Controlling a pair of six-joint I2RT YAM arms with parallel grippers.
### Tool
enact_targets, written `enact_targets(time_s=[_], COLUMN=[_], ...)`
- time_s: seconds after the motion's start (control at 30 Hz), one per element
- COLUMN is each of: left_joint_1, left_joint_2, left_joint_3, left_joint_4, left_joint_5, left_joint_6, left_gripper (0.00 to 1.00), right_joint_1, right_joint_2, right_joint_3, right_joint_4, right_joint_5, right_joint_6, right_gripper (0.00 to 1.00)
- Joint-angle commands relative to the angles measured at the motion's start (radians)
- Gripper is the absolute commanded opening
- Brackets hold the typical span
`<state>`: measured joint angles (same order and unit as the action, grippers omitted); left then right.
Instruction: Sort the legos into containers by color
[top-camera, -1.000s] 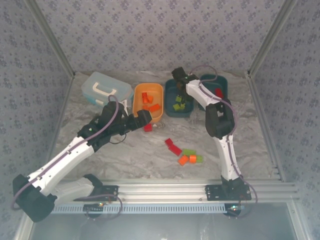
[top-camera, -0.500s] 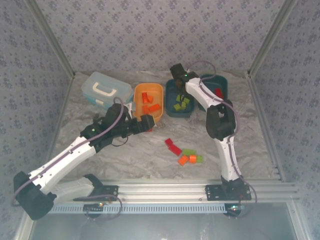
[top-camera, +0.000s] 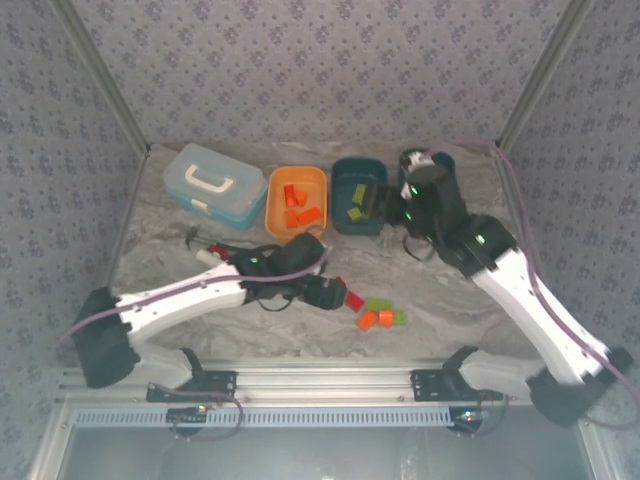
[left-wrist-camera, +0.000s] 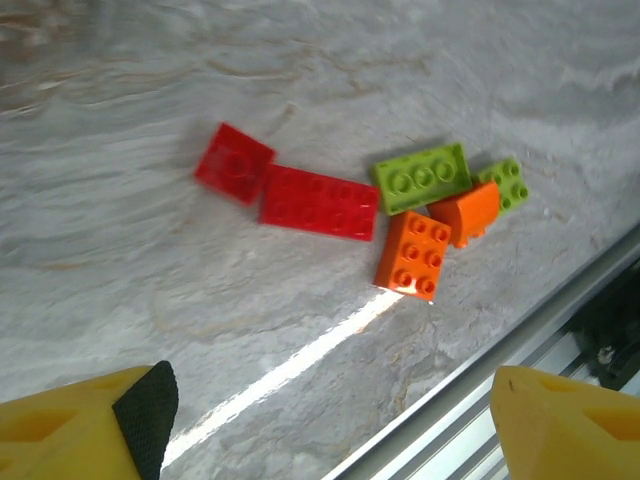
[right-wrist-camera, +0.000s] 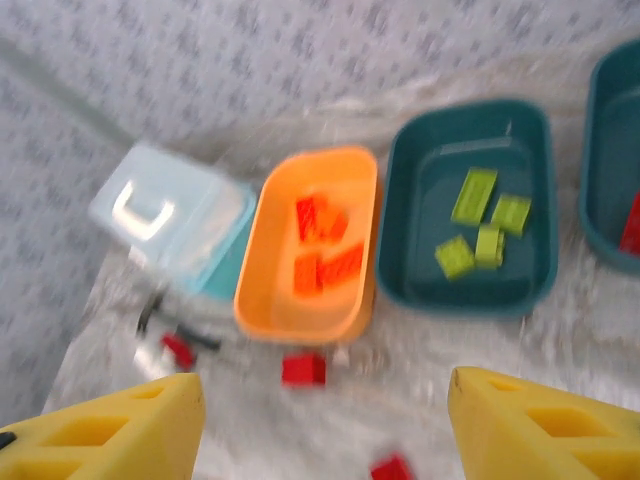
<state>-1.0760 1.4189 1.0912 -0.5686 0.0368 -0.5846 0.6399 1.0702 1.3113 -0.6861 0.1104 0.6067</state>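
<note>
Loose legos lie in a cluster on the marbled table: a red square (left-wrist-camera: 233, 163), a red rectangle (left-wrist-camera: 320, 201), two lime bricks (left-wrist-camera: 422, 177) and two orange bricks (left-wrist-camera: 413, 253). My left gripper (left-wrist-camera: 335, 440) hovers open just short of them, nothing between its yellow fingers (left-wrist-camera: 100, 430); from above it (top-camera: 328, 291) sits left of the cluster (top-camera: 375, 312). My right gripper (right-wrist-camera: 325, 430) is open and empty, above the table in front of the containers. The orange bin (right-wrist-camera: 310, 245) holds orange legos, the middle teal bin (right-wrist-camera: 470, 205) lime ones, the right teal bin (right-wrist-camera: 615, 170) a red one.
A light blue lidded case (top-camera: 213, 183) stands at the back left. More red legos (top-camera: 218, 250) lie before the orange bin (right-wrist-camera: 303, 368) and near the case. The metal rail (left-wrist-camera: 560, 330) runs along the near table edge, close to the cluster.
My left arm swung right and nearer, from the orange bin to the loose cluster. My right gripper opened and drew back from over the teal bins.
</note>
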Motion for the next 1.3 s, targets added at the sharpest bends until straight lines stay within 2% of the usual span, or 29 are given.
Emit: enact_targets(time_s=[0.0, 0.03, 0.2, 0.37, 0.57, 0.93, 1.1, 1.17, 1.27], left_joint_1=[-0.094, -0.116, -0.17, -0.197, -0.199, -0.2, -0.201, -0.201, -0.2], left_joint_2=[0.121, 0.162, 0.328, 0.477, 0.559, 0.631, 0.655, 0.67, 0.697], left_joint_3=[0.097, 0.117, 0.215, 0.331, 0.365, 0.399, 0.425, 0.443, 0.469], left_joint_4=[-0.056, -0.057, -0.066, -0.148, -0.155, -0.126, -0.123, -0.128, -0.138], left_joint_5=[-0.109, -0.127, -0.143, -0.168, -0.139, -0.115, -0.108, -0.101, -0.09], left_joint_6=[0.097, 0.111, 0.114, 0.082, 0.047, 0.029, 0.035, 0.037, 0.039], left_gripper=[0.83, 0.83, 0.78, 0.75, 0.73, 0.6, 0.58, 0.54, 0.43], right_joint_1=[0.005, 0.007, 0.027, 0.029, 0.029, 0.029, 0.029, 0.029, 0.03], right_joint_2=[-0.169, -0.233, -0.447, -0.532, -0.521, -0.51, -0.511, -0.513, -0.513], right_joint_3=[-0.155, -0.191, -0.291, -0.305, -0.25, -0.248, -0.223, -0.206, -0.184], right_joint_4=[-0.101, -0.109, -0.17, -0.14, -0.147, -0.123, -0.178, -0.203, -0.22], right_joint_5=[-0.201, -0.247, -0.354, -0.451, -0.425, -0.431, -0.364, -0.33, -0.299], right_joint_6=[-0.022, -0.019, 0.014, 0.032, -0.012, -0.019, -0.025, -0.031, -0.038], right_gripper=[0.75, 0.79, 0.8, 0.82, 0.84, 0.84, 0.84, 0.84, 0.84])
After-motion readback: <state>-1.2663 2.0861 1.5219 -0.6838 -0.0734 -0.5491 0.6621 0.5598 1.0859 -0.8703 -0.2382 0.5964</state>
